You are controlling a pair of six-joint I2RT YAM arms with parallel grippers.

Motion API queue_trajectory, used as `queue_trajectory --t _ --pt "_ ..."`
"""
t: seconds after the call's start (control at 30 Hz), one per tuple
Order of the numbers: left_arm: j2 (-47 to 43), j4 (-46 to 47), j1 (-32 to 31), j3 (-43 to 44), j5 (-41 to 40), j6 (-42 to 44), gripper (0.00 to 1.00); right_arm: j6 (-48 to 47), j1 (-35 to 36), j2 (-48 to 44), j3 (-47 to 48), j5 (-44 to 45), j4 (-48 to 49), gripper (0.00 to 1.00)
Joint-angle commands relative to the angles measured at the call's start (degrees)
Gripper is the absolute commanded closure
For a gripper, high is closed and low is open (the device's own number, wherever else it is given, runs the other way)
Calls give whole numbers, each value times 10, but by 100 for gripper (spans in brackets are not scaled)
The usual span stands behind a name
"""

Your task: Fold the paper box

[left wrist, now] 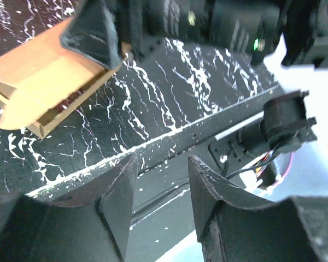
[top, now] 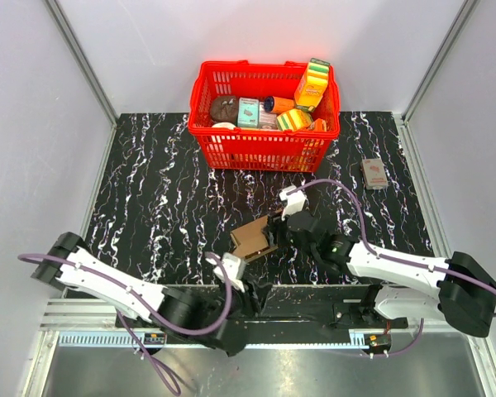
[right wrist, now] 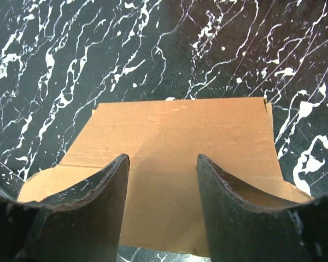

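Note:
The paper box (top: 252,238) is a brown cardboard mailer lying on the black marbled table near the front middle, with its lid partly open. In the right wrist view the paper box (right wrist: 175,136) fills the middle, and my right gripper (right wrist: 163,158) hovers just over its lid with the jaws apart and nothing between them. From above, the right gripper (top: 273,230) sits at the box's right edge. My left gripper (left wrist: 163,164) stands open and empty over the table's front rail, in front of the paper box (left wrist: 44,87). From above, the left gripper (top: 260,296) is just in front of the box.
A red basket (top: 256,153) holding several small printed boxes and packets stands at the back middle. A small red packet (top: 374,174) lies at the right. The metal front rail (left wrist: 169,139) and the right arm's base (left wrist: 284,123) are close to the left gripper.

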Motion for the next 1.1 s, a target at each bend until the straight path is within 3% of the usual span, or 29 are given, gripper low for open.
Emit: queue_trajectory --t 0.0,0.3,0.6,0.8,0.93,1.0,1.03,1.07 --pt "-72 -57 1 -18 -68 -58 54 12 2 1 -17 -14 37 41" --pt "-158 -145 17 -69 -83 -134 54 21 2 2 -45 -24 49 41" --pt "-154 -167 35 -100 -59 -179 54 9 2 13 -35 -24 47 41" --pt "-155 -213 62 -144 -23 -300 59 6 2 11 -32 -25 49 41" --pt "-196 -154 84 -207 -15 -278 60 4 2 12 -29 -29 46 41" --pt "-231 -53 125 -233 7 -215 60 2 3 10 -29 -33 47 41" --pt "-243 -7 143 -263 22 -138 60 1 2 11 -32 -34 50 41" --pt "-262 88 164 -280 58 -101 60 -2 2 11 -33 -35 52 41"
